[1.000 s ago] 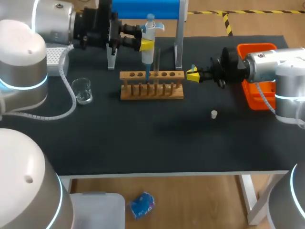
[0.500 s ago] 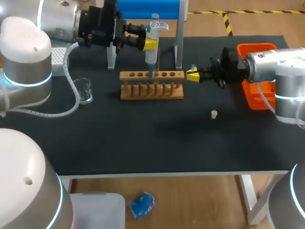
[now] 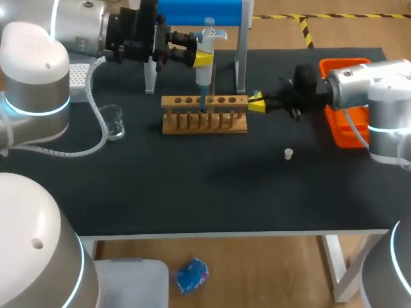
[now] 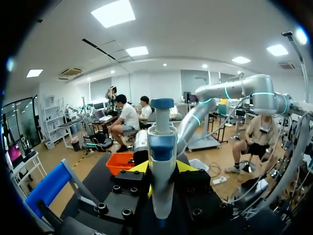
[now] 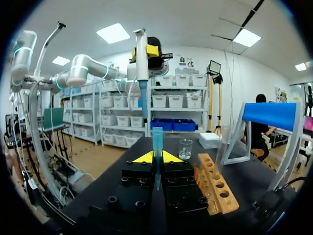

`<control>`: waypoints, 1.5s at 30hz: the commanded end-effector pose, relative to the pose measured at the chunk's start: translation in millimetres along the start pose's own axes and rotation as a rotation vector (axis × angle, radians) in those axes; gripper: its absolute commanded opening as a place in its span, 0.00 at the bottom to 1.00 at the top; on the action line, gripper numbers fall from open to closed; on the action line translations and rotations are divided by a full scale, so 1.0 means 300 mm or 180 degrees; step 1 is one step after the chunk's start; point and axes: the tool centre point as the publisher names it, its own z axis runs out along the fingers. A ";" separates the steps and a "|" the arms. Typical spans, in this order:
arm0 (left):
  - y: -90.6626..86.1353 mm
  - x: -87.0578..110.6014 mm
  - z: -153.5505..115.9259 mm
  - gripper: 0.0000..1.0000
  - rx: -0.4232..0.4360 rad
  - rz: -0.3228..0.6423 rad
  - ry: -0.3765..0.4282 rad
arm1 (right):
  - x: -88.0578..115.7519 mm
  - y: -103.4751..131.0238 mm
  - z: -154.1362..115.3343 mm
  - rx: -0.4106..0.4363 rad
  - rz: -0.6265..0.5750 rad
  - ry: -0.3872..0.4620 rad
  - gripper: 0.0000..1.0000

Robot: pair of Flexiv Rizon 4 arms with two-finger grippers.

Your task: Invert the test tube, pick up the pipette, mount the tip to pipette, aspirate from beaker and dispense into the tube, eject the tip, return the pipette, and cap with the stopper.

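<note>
The left claw (image 3: 200, 59) pinched the white-and-blue plastic pipette (image 3: 207, 37) mid-barrel, which looked rigid, light and slick. The right claw (image 3: 256, 101) pinched a slim blue tube (image 5: 156, 139).

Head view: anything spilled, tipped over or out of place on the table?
Nothing stands out. The rack and beaker stand upright, no spill shows, and the small stopper sits alone on the table.

right tool (image 3: 255, 102) and its tip (image 5: 157, 142) nearer rack (image 3: 204, 117), pipette (image 3: 204, 64) shifted right
</note>
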 end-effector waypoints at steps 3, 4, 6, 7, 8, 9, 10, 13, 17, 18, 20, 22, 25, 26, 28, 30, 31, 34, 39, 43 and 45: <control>-0.002 -0.001 -0.002 0.00 -0.0006 0.0001 0.0009 | -0.019 0.005 0.079 0.0469 -0.0173 0.0049 0.00; -0.002 -0.001 -0.002 0.00 -0.0006 0.0001 0.0009 | -0.022 -0.002 0.093 0.0558 -0.0214 0.0075 0.00; -0.002 -0.001 -0.002 0.00 -0.0006 0.0001 0.0009 | -0.028 -0.018 0.125 0.0718 -0.0277 0.0115 0.00; -0.002 -0.001 -0.002 0.00 -0.0006 0.0001 0.0009 | -0.029 -0.028 0.144 0.0826 -0.0328 0.0147 0.00; -0.002 -0.001 -0.002 0.00 -0.0006 0.0001 0.0009 | -0.025 -0.035 0.163 0.0863 -0.0350 0.0172 0.00; -0.002 -0.001 -0.002 0.00 -0.0006 0.0001 0.0009 | -0.028 -0.045 0.183 0.0911 -0.0388 0.0199 0.00; -0.002 -0.001 -0.002 0.00 -0.0006 0.0001 0.0009 | -0.040 -0.060 0.200 0.0996 -0.0448 0.0224 0.00; -0.002 -0.001 -0.002 0.00 -0.0006 0.0001 0.0009 | -0.050 -0.092 0.251 0.1075 -0.0537 0.0257 0.00; -0.002 -0.001 -0.002 0.00 -0.0006 0.0001 0.0009 | -0.051 -0.109 0.307 0.1122 -0.0723 0.0257 0.00; -0.002 -0.001 -0.002 0.00 -0.0006 0.0001 0.0009 | -0.051 -0.108 0.313 0.1104 -0.0744 0.0235 0.00; -0.002 -0.001 -0.002 0.00 -0.0006 0.0001 0.0009 | -0.046 -0.098 0.318 0.1091 -0.0852 0.0146 0.00; -0.002 -0.001 -0.002 0.00 -0.0006 0.0001 0.0009 | -0.046 -0.098 0.318 0.1091 -0.0852 0.0146 0.00; -0.002 -0.001 -0.002 0.00 -0.0006 0.0001 0.0009 | -0.046 -0.098 0.318 0.1091 -0.0852 0.0146 0.00; -0.002 -0.001 -0.002 0.00 -0.0006 0.0001 0.0009 | -0.046 -0.098 0.318 0.1091 -0.0852 0.0146 0.00; -0.002 -0.001 -0.002 0.00 -0.0006 0.0001 0.0009 | -0.046 -0.098 0.318 0.1091 -0.0852 0.0146 0.00; -0.002 -0.001 -0.002 0.00 -0.0006 0.0001 0.0009 | -0.046 -0.098 0.318 0.1091 -0.0852 0.0146 0.00; -0.002 -0.001 -0.002 0.00 -0.0006 0.0001 0.0009 | -0.046 -0.098 0.318 0.1091 -0.0852 0.0146 0.00; -0.002 -0.001 -0.002 0.00 -0.0006 0.0001 0.0009 | -0.046 -0.098 0.318 0.1091 -0.0852 0.0146 0.00; -0.002 -0.001 -0.002 0.00 -0.0006 0.0001 0.0009 | -0.008 -0.081 0.311 0.1057 -0.0932 0.0182 0.00; -0.002 -0.001 -0.002 0.00 -0.0006 0.0001 0.0009 | 0.010 -0.078 0.319 0.1001 -0.0963 0.0197 0.00; -0.002 -0.001 -0.002 0.00 -0.0006 0.0001 0.0009 | 0.019 -0.077 0.324 0.1014 -0.0981 0.0194 0.00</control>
